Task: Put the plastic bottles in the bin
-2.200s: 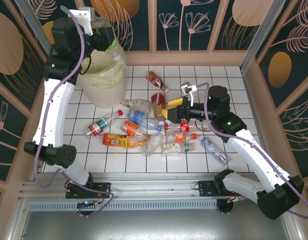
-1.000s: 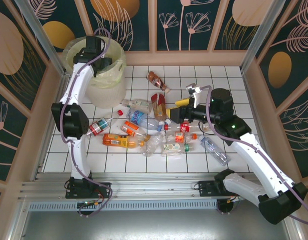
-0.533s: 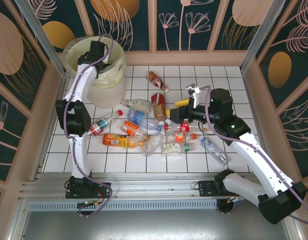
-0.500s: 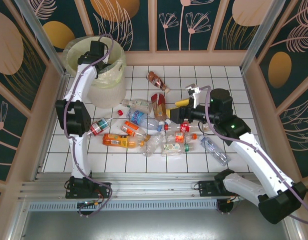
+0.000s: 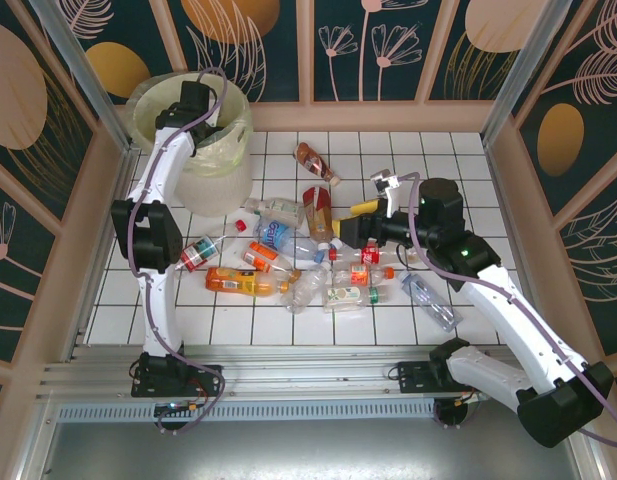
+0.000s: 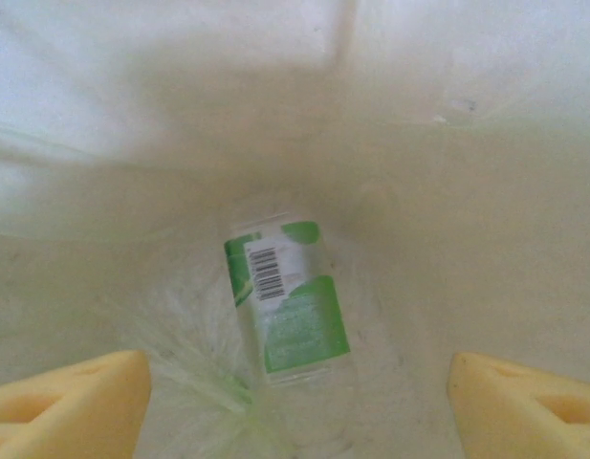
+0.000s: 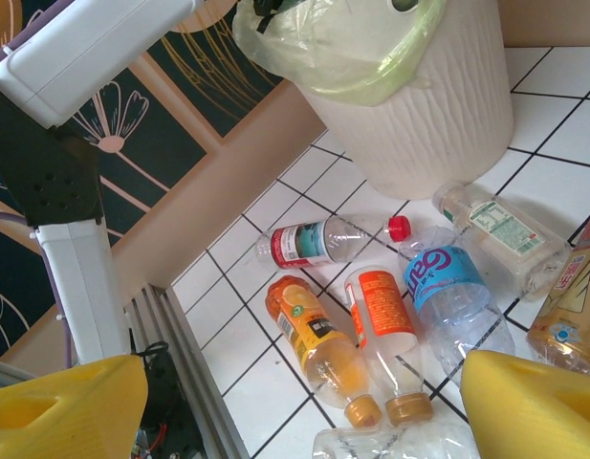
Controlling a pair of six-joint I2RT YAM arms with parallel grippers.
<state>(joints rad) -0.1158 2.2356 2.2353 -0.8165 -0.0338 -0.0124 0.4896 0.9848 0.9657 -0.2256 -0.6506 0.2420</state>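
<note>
at the left, the left gripper (image 6: 295,382) hangs over the bin (image 5: 206,175) with its jaws apart; a green-labelled bottle (image 6: 290,306) lies loose on the liner inside. the other plastic bottles (image 5: 288,262) lie scattered on the tiled table (image 5: 188,320). we judge them light, thin-walled, slippery and prone to roll; grip across the labelled body. the right gripper (image 7: 304,402) hovers above them, jaws apart and empty.

Plastic bottles (image 5: 243,282) scattered beside white bin (image 5: 218,176), green-labelled bottle (image 6: 290,306) inside
</note>
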